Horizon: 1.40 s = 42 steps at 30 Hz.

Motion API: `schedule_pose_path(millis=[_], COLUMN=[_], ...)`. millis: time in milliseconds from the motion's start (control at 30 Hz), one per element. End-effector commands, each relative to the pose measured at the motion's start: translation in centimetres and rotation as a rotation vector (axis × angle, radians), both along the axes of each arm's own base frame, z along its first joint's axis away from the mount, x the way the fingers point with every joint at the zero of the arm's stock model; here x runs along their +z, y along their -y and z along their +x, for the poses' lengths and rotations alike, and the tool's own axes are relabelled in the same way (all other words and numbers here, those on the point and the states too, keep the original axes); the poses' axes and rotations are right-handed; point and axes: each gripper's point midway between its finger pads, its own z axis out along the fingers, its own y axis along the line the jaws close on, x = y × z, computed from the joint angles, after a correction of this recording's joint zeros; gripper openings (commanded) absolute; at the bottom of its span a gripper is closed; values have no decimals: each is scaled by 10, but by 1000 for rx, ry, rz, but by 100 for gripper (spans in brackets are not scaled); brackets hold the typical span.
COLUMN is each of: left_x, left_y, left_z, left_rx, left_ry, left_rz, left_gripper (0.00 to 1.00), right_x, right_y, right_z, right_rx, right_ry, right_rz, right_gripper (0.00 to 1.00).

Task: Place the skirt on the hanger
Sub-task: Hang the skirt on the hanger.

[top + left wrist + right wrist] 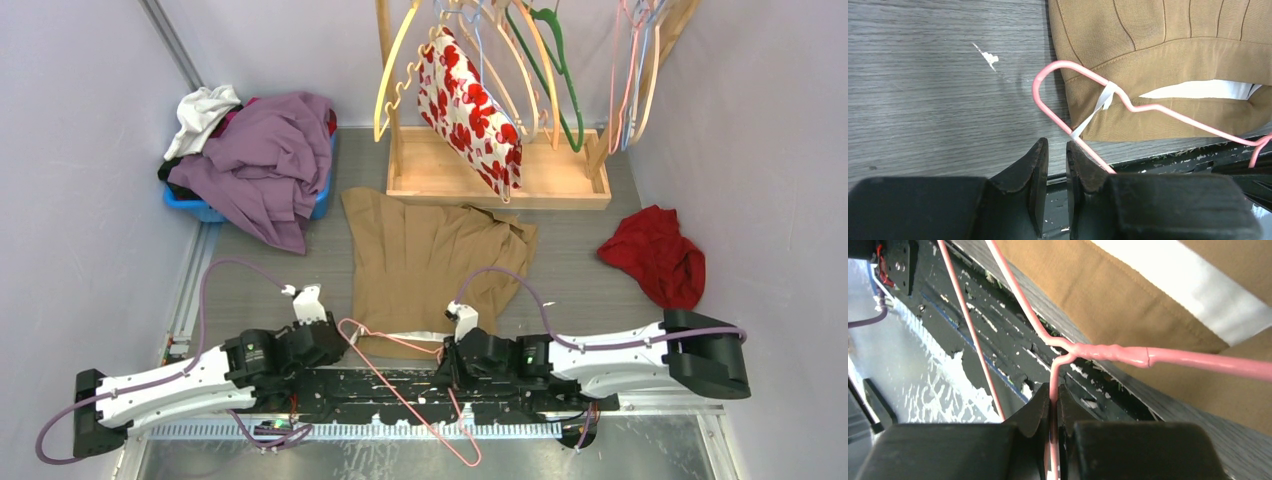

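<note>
Top external view has the tan skirt [430, 255] lying flat on the grey worktop [580, 290] with its waistband toward me. I judge that is so the waist end meets the wire lying along the near edge. Through the right wrist camera, my right fingers [1035, 415] are pressed together on the pink hanger [1113, 353], pinching one strand just where it forks from the twisted, wrapped neck. A grip that close to the neck should keep the whole frame from swivelling while the other end is worked. The wire is thin, smooth and glossy under its coating, so it could slip. The cloth beside it is matte and closely woven, with stitched panel seams and a white lining [1198, 89] showing inside the waistband. Through the left wrist camera, my left fingers [1038, 165] stand a narrow slit apart with nothing in the gap. The rounded shoulder of the hanger curves just ahead of them, and the wire brushes one fingertip. A white ribbon loop [1105, 97] from the waistband crosses the wire at its small dip, which I take as the reason this hand waits here. I cannot tell whether the ribbon is fully hooked. The worktop has a wood-grain print, and a chipped black strip [1013, 340] edges it.
</note>
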Motion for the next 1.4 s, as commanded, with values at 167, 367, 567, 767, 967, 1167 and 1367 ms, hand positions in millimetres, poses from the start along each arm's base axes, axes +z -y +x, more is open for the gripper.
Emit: schedule_pose_path(millis=[167,367,567,767,967,1167,1367], left_x=[35,36,39,42,48,61,75], left_y=[8,-2,-9,-10,-17,-15,-11], left_z=[6,3,1,-2,-6,-8,-9], left_rx=[-22,-28,-26,-38,-46,-66,-82], left_ry=[46,35,34,35,37,48,59], left_rz=[-25,11,26,-1,-15,-55,-89], left_gripper=[29,40,77,99,99,100,99], right_x=[33,42,61,79,98,125,156], right_y=[-39,-43,-40,-43,-45,-50,-42], right_z=[36,44,47,47,51,60,83], right_rx=[-60,-51,-35,7,39,62,12], right_ry=[160,210,242,267,303,364,497], right_rz=[35,-16,-46,-84,-140,-185,-213], right_gripper=[1,1,1,1,1,1,1])
